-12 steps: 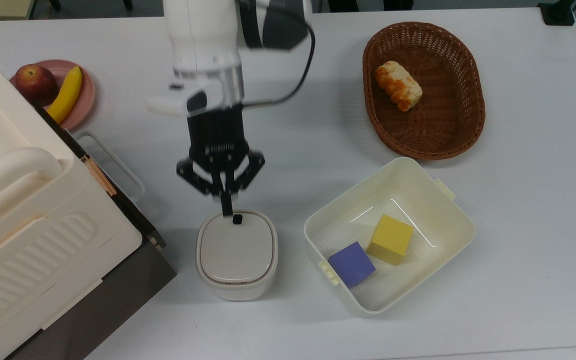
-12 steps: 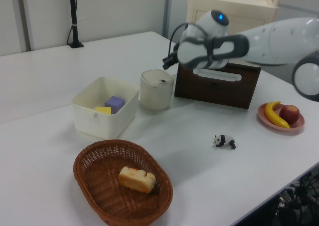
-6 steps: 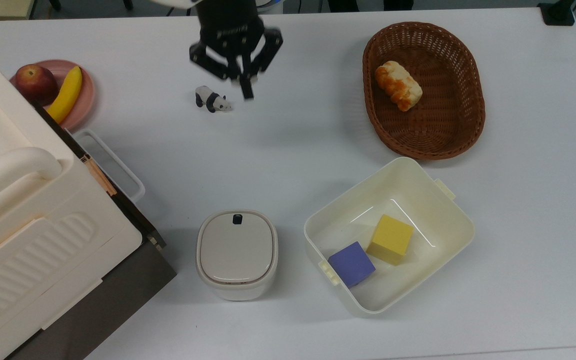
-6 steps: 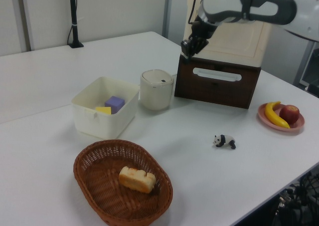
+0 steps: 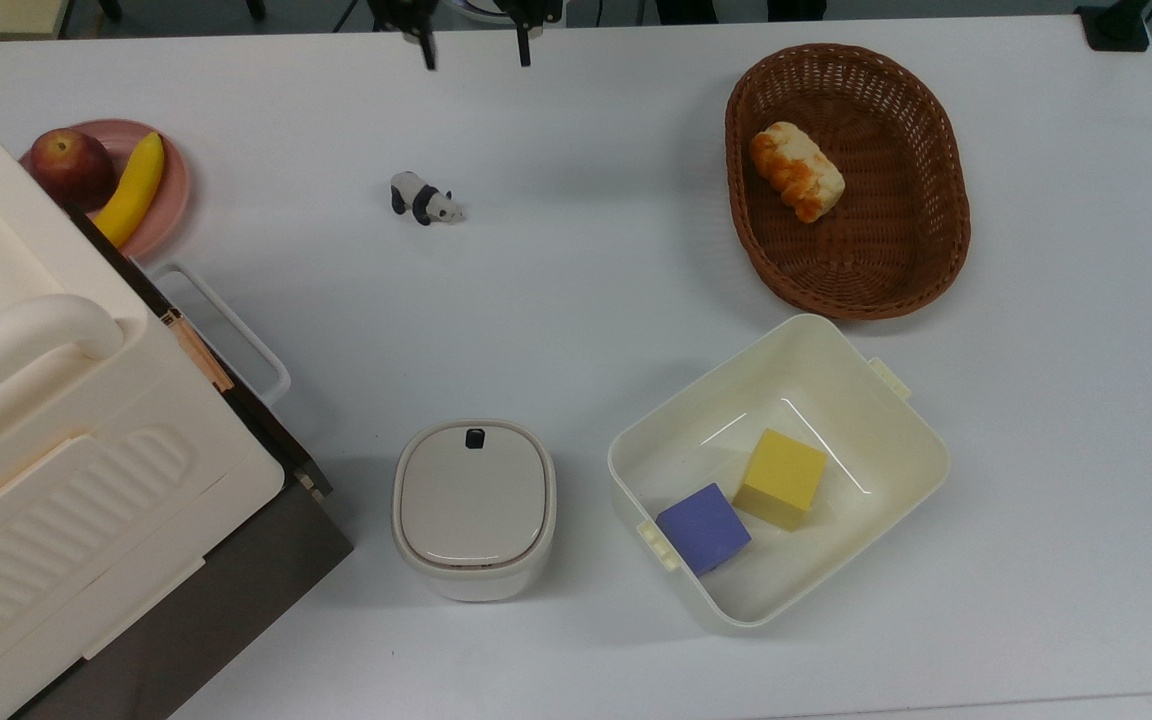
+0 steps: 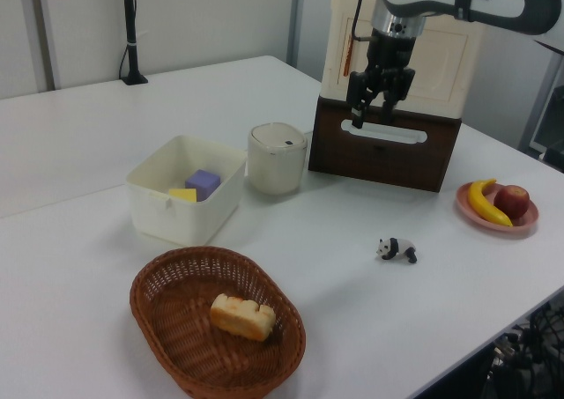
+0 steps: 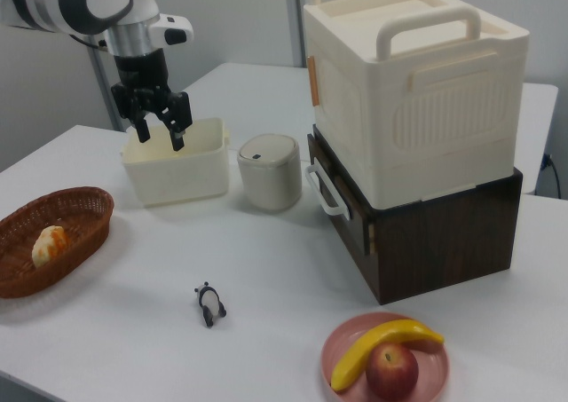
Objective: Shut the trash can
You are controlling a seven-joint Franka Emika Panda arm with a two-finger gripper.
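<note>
The trash can (image 5: 474, 508) is a small cream bin standing near the table's front edge in the top view. Its flat beige lid lies down flush, with the dark button at its far rim. It also stands beside the dark wooden base in the left view (image 6: 277, 158) and in the right view (image 7: 270, 171). My gripper (image 5: 476, 48) is at the top view's upper edge, far from the bin. It hangs high above the table, open and holding nothing, in the left view (image 6: 373, 119) and the right view (image 7: 160, 138).
A cream tub (image 5: 826, 335) with a yellow and a purple cube sits to the top view's right of the bin. A wicker basket (image 5: 946, 160) holds bread. A panda toy (image 5: 424, 199), a pink plate (image 5: 174, 190) with fruit and a big cream box (image 5: 46, 420) occupy the top view's left.
My gripper lifted off the bin's lid, travelled up and away toward the top view's upper edge, and its fingers spread apart. The lid stayed down.
</note>
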